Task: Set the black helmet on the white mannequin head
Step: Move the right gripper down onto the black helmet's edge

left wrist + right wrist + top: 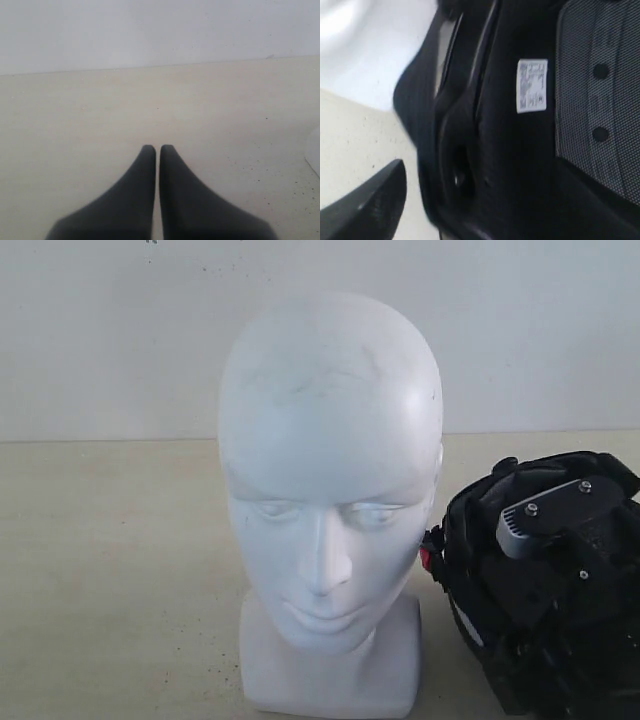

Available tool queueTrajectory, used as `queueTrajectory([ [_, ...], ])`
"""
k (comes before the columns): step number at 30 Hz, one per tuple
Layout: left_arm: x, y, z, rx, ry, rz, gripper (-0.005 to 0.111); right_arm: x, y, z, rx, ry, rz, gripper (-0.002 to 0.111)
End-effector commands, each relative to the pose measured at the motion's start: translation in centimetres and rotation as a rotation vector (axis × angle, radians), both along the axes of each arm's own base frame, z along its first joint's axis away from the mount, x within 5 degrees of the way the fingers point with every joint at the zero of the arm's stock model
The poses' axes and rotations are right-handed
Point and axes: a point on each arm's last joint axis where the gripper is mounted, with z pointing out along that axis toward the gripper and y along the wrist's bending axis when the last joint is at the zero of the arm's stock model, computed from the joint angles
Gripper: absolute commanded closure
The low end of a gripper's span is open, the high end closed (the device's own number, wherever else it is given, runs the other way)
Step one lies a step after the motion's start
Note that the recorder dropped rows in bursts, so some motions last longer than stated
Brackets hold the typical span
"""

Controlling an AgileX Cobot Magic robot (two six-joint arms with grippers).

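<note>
The white mannequin head [330, 490] stands upright in the middle of the table, face to the camera. The black helmet [480, 570] rests just right of it, opening turned up, with my right arm's wrist [560, 530] over it. In the right wrist view the helmet's padded lining [520, 150] and small white label [532, 86] fill the frame. My right gripper [480, 175] straddles the helmet's rim: one finger [370, 210] is outside the shell with a pale gap to it, and the other is hidden in the dark lining. My left gripper [158, 148] is shut and empty over bare table.
A pale wall [100, 330] runs behind the beige table [110, 570]. A red strap buckle [426, 558] sticks out of the helmet towards the head's neck. A white edge [314, 150] shows at the border of the left wrist view.
</note>
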Motion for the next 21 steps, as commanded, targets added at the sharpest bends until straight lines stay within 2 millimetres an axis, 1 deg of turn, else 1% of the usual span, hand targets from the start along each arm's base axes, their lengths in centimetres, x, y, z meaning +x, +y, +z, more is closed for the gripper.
queueTrajectory([
  [1,0.0,0.0,-0.1,0.007,0.000,-0.005,0.102,0.4,0.1,0.1,0.011,-0.032,0.000,0.034],
  [10,0.0,0.0,-0.1,0.007,0.000,-0.005,0.102,0.7,0.0,-0.6,-0.056,-0.030,0.041,0.034],
  [16,0.0,0.0,-0.1,0.007,0.000,-0.005,0.102,0.8,-0.4,-1.6,-0.163,0.021,0.084,0.034],
  [21,0.0,0.0,-0.1,0.007,0.000,-0.005,0.102,0.9,-0.3,-1.5,-0.152,0.005,0.085,0.034],
])
